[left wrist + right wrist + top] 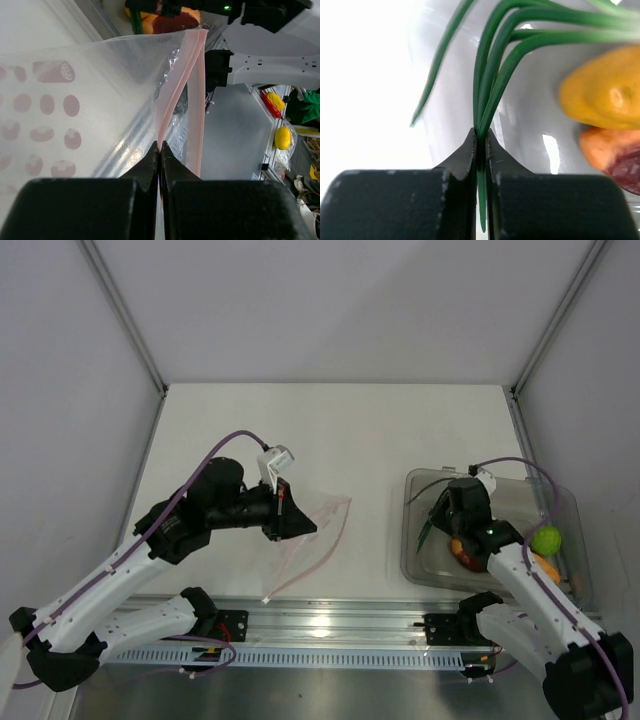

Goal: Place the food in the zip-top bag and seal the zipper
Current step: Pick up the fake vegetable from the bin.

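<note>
1. The left gripper [160, 150] is clamped tight. Its black fingertips are pressed together on the pink-red zipper [196, 95] of the zip-top bag [110, 85]. Above the tips the strip parts into two bands.
2. The right gripper [480, 136] is likewise closed, pinching a bundle of smooth dark-green strands [495, 65]. The strands fan out and curve away above its tips.
3. Dull pink rounds and ovals pattern the bag's film in the left wrist view, shapes rather than letters. The film itself is thin, clear and creased, and catches glare.
4. Beside the pinched strands lie a glossy, lumpy yellow-orange round fruit [605, 90] and the reddish-brown slice [622, 170] with its orange edge.
5. From above, these pieces and a green round fruit [546, 539] sit in a rigid clear tray [515, 502] with rounded corners. The tray is at the right of the table, and the right gripper is over it. The bag hangs from the left gripper at centre-left, well apart from the tray and with none of the food in it.
6. The table [400, 430] is matt white, closed in by pale grey walls [330, 300].
7. A ribbed aluminium rail [330, 620] runs along the near edge and carries both arm bases. Purple cables [225, 445] loop over the white-and-black arms.
</note>
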Robot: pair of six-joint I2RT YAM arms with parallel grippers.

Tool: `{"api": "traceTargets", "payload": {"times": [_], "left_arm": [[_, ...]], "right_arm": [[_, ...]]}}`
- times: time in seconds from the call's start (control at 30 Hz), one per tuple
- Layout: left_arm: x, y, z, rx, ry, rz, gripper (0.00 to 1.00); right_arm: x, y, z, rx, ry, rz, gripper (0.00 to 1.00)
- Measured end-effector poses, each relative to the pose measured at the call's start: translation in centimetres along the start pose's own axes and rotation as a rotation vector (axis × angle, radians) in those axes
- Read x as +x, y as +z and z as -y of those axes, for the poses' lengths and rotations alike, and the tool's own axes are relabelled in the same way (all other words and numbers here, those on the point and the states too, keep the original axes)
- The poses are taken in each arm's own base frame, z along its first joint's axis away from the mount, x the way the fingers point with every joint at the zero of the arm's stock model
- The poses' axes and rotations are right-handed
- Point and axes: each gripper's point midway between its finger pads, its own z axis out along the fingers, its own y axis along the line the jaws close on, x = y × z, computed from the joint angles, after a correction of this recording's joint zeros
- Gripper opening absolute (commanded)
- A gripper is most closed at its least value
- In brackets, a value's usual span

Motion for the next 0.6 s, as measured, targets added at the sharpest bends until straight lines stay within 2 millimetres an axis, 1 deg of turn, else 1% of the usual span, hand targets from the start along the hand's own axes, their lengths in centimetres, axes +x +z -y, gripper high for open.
{"api": "traceTargets", "payload": {"times": [0.13,0.23,0.33,0.43,0.6], "left_arm": [[0.1,0.2,-0.2,-0.007,-0.005,0.001,0.01],[0.1,0.3,-0.3,-0.009,-0.01,0.0,0.01],[0.0,0.4,-0.4,-0.012,-0.01,0.004,0.01],[-0.1,0.4,-0.4,-0.013,-0.009,0.007,0.01],[-0.2,0.5,-0.5,-0.02,-0.01,0.008,0.0]], "right_arm": [[-2.8,-4.2,-3.0,-0.167,-0.03,0.07,0.0],[-3.6,-6.8,-5.2,-0.29,-0.06,0.07,0.0],[-3.2,-8.8,-7.1,-0.406,-0.087,0.027,0.0],[-2.3,-10.9,-8.6,-0.519,-0.104,-0.036,0.0],[-1.0,-15.6,-11.5,-0.757,-0.124,-0.136,0.0]]}}
